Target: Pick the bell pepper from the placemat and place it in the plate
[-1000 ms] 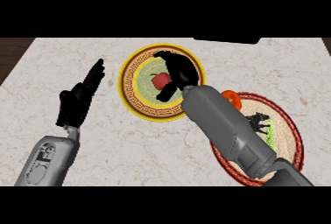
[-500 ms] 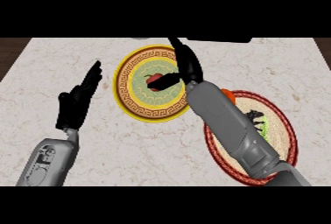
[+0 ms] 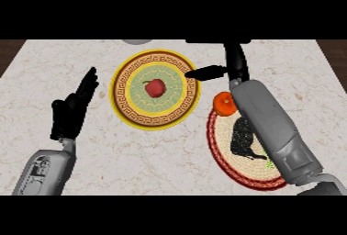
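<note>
Near the desk's front-right corner lies the placemat [image 3: 218, 137]. It carries no pepper, only a round orange thing [image 3: 222, 103] at its far-left rim & a dark shape [image 3: 243, 137], partly under the right forearm. Toward the left edge the left robot hand [image 3: 71, 112] rests open, fingers up, holding nothing. Further back, mid-desk, sits the plate [image 3: 122, 92] w/ the red pepper [image 3: 155, 87] at its centre, touched by nothing. Farthest, just beside the plate's far-right rim, is the right robot hand [image 3: 235, 69]: fingers straight, thumb out toward the plate, empty. A sec ago it was over the plate w/ the pepper under its fingers. It has since let go & pulled off to the right. Judging by that, the placing looks done, w/ only the arm's retreat left.
</note>
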Tool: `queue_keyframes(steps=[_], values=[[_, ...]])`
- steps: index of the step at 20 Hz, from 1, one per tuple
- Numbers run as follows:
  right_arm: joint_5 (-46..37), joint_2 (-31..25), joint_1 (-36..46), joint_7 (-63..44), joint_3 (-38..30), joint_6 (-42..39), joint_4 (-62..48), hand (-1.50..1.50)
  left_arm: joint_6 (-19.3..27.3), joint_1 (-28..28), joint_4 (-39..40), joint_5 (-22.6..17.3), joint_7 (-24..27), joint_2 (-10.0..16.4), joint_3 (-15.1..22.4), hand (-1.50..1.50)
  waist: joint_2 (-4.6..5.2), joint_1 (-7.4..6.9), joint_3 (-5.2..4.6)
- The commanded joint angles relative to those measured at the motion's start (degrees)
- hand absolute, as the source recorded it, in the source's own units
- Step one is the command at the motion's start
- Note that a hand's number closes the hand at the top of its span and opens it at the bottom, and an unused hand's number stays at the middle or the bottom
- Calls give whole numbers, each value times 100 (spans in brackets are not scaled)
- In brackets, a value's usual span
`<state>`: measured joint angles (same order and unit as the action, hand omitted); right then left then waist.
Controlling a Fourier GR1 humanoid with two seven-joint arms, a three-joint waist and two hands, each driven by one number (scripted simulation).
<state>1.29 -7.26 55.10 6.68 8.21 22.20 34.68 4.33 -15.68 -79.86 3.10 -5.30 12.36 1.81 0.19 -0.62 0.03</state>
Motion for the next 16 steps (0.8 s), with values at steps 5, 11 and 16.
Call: queue_keyframes(steps=[5,11,16], values=[[113,-809,-800,116,-293,-1032,681,-150,-274,159,-192,-132,-34,140,-255,0,-30,68,-3],[189,-1204,-914,1138,-787,-1670,-171,-150,-146,-249,91,95,-208,13,-233,0,2,22,0],[54,-1377,-477,969,-975,-1902,-608,-150,-30,175,-312,297,-171,-282,28,0,-5,-6,-1]])
